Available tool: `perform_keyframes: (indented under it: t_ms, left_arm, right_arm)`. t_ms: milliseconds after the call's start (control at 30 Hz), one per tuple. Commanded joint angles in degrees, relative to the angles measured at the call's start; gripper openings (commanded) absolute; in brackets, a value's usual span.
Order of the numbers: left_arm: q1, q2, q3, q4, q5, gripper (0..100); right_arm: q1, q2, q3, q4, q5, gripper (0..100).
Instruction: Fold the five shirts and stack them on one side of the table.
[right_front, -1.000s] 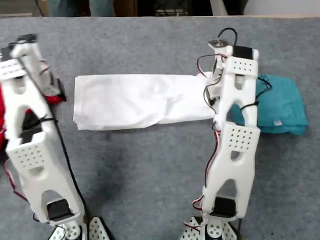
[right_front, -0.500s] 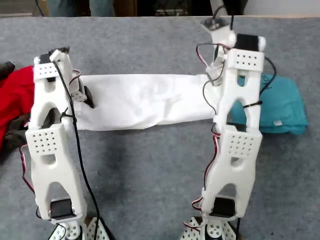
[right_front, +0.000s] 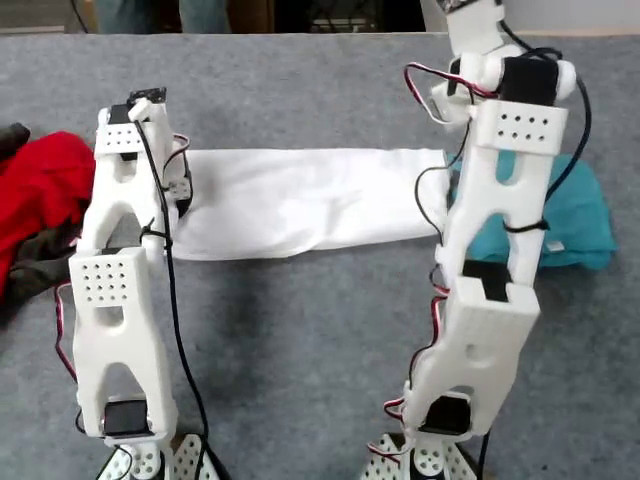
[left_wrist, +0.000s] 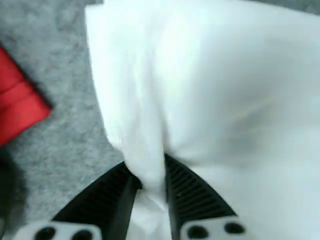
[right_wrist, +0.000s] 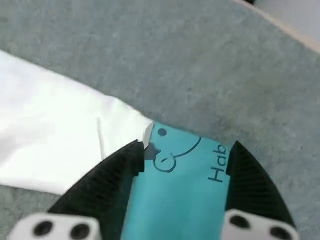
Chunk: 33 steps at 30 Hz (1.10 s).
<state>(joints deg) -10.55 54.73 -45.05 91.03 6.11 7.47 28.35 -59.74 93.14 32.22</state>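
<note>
At the left claw (left_wrist: 150, 176), the jaws are clenched on a pinch of the white shirt (left_wrist: 225, 75) at its left end. That shirt lies as a long folded strip across the grey counter (right_front: 300, 350) between the two arms. Right claw (right_wrist: 184, 152): released, jaws spread wide, poised over the teal shirt (right_wrist: 175, 200) at the corner where the white strip's other end meets it. Teal shirt lies folded at the counter's right side. Red shirt (right_front: 45, 190) is heaped at the left edge, apart from the white one, with dark cloth (right_front: 30, 268) touching it.
</note>
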Motion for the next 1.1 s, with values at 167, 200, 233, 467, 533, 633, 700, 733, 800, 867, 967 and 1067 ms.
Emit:
perform_keyframes:
  t_ms: [167,200,233,467,533,633,700,733,800,867,967,1067]
  left_arm:
    - [-2.4,-0.6,-3.4,2.7,0.7,3]
    - [-3.4,-0.6,-6.0,4.7,0.7,3]
    - [-4.4,-0.5,-8.7,6.5,0.5,3]
    - [-8.0,-1.2,-20.4,9.8,-4.1,3]
    - [-6.5,-2.4,-19.9,9.8,-4.1,3]
    - [-1.9,-4.0,-17.5,9.8,-4.1,3]
    - [2.2,-5.5,-16.2,9.8,-4.0,3]
    - [4.4,-6.5,-15.9,9.8,-4.0,3]
    - [8.8,-8.4,-16.0,9.8,-3.2,3]
    - [13.3,-9.9,-16.0,9.8,-0.3,3]
    - [21.1,-11.5,-16.1,9.7,3.5,3]
    - [28.1,-11.7,-16.0,7.2,7.6,3]
  right_arm:
    - [3.2,-4.2,-2.7,-3.8,0.5,27.6]
    - [4.5,-4.3,-2.7,-3.9,0.8,27.6]
    - [6.1,-4.3,-2.9,-4.5,0.8,27.6]
    - [14.9,-4.0,-7.9,-5.5,0.8,27.6]
    - [16.7,-4.0,-8.8,-5.5,0.8,27.6]
    - [18.9,-4.0,-9.5,-5.8,1.0,27.6]
    - [20.1,-4.0,-9.9,-5.8,2.7,27.6]
    - [20.7,-4.0,-9.9,-5.7,3.6,27.6]
    - [21.9,-4.0,-9.9,-5.7,4.8,27.6]
    - [23.0,-4.0,-10.1,-5.7,5.2,27.6]
    - [24.2,-4.3,-10.1,-6.2,5.3,27.6]
    - [25.1,-4.2,-10.1,-6.6,5.2,27.6]
